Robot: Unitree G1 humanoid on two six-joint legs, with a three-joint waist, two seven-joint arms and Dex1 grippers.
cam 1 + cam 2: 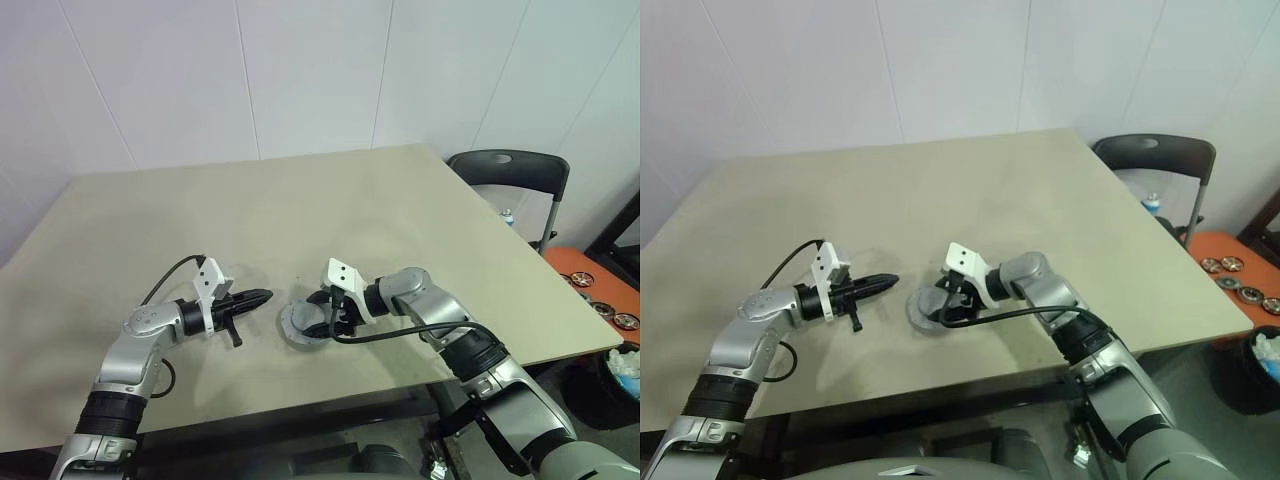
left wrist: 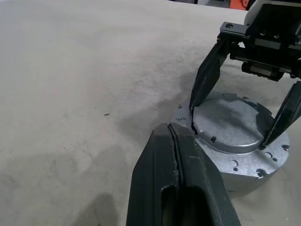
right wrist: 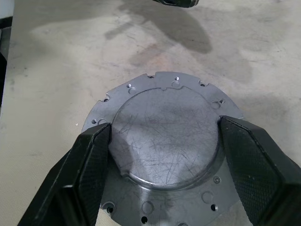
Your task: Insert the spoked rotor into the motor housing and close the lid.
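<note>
Two grippers meet near the table's (image 1: 300, 200) front edge, where we see a round silver-grey disc, the lid (image 3: 164, 141), lying flat with its notched rim and raised scratched centre facing up. Our right gripper (image 3: 164, 136) reaches down over it, its fingers (image 3: 89, 160) spread wide on either side of the raised centre and touching its edge, resting on the flange. Our left gripper (image 2: 175, 141) hangs just beside the lid's rim, its fingers (image 2: 155, 174) pressed together with nothing between them, pointing towards the lid. We cannot tell what lies under the lid. A dark chair (image 1: 510, 175) stands beyond the table's far right corner.
</note>
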